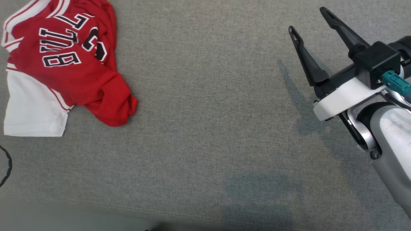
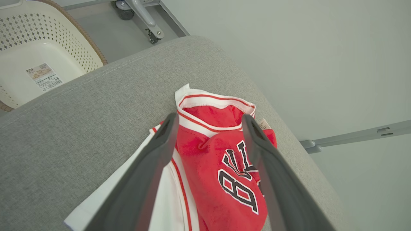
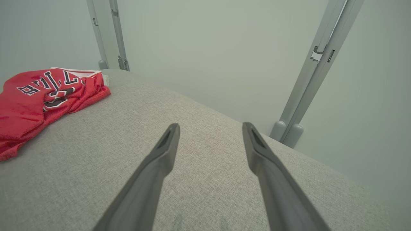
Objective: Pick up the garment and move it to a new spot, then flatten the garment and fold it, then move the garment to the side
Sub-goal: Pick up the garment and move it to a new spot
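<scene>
**Both pincers wide, nothing held; jersey at the left one**

Left pincer (image 2: 210,118): fingers spread wide, empty. The red Bulls jersey (image 2: 221,160) sits right ahead of it, framed between the two fingers in my left wrist view. The tips don't touch the cloth. The jersey is crumpled, not flat. The red body is bunched, the trimmed collar lies just past the fingertips, and a white panel spills out behind the finger on that view's left. It lies near the rounded edge of the grey fabric-covered tabletop (image 2: 64,128). Past that edge, up and left of this pincer, stands a white perforated basket (image 2: 48,38).

Right pincer (image 1: 307,19): also wide and empty, over bare tabletop. The jersey is well apart from it, off to its left.
</scene>
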Tool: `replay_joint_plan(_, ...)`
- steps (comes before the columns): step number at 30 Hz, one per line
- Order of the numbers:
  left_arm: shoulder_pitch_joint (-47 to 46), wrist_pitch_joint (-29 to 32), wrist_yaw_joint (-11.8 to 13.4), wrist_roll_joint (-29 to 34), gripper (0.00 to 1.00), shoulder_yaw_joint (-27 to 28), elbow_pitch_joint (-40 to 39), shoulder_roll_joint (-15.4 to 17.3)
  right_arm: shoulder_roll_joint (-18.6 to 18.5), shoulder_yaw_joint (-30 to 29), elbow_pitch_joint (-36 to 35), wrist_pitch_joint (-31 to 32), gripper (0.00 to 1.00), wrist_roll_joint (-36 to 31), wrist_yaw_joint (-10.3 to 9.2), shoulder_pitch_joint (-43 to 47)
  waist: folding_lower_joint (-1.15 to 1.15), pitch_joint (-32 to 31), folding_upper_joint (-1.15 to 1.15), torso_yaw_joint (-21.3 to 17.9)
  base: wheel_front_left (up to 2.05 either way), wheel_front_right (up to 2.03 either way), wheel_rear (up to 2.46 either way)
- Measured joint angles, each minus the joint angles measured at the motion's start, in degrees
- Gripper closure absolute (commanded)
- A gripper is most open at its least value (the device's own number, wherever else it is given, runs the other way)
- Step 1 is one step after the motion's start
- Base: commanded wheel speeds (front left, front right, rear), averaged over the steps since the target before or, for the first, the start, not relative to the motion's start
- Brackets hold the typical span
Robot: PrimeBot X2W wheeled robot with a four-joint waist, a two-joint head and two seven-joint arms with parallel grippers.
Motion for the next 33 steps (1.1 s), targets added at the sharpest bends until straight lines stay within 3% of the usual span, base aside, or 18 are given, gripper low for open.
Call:
replay_joint_plan(10, -4.17, 0.37, 0.0, 0.62, 0.0, -1.78, 7.13, -1.77, -1.08, -1.09, -0.53, 0.0, 0.0, -1.05, 0.01, -2.25, 0.01, 6.93, 0.0, -3.26, 0.0, 0.0, 0.0)
replay_joint_plan(18, -4.24, 1.26, 0.0, 3.9, 0.0, -5.2, 12.07, -1.57, -1.07, -1.11, 0.65, -0.74, 0.0, -1.05, 0.41, -2.48, 0.01, 7.75, 0.0, -5.12, 0.0, 0.0, 0.0)
replay_joint_plan(19, -4.29, 1.74, 0.0, 3.9, 0.2, -5.47, 12.52, -1.45, -1.05, -1.1, 0.74, -0.85, 0.0, -1.04, 0.41, -2.48, 0.0, 7.54, 0.0, -5.17, 0.0, 0.0, 0.0)
replay_joint_plan(20, -4.38, 1.92, 0.0, 3.94, 0.98, -5.91, 12.83, -1.34, -1.04, -1.1, 0.93, -0.94, 0.0, -1.04, 0.41, -2.48, 0.0, 7.31, 0.0, -5.21, 0.0, 0.0, 0.0)
replay_joint_plan(23, -4.55, 3.98, -0.97, 4.16, 1.0, -8.31, 12.87, -0.58, -0.97, -1.09, 1.74, -1.51, 0.0, -1.02, 0.41, -2.46, 0.0, 6.46, 0.0, -5.29, 0.0, 0.0, 0.0)
replay_joint_plan(33, -13.24, 7.72, -9.69, 3.37, 1.0, -14.43, 3.56, -3.39, 2.22, 0.33, 4.19, -4.14, 0.0, 0.34, 0.41, -1.81, 0.0, 2.4, 0.0, -5.79, 0.0, 0.0, 0.0)
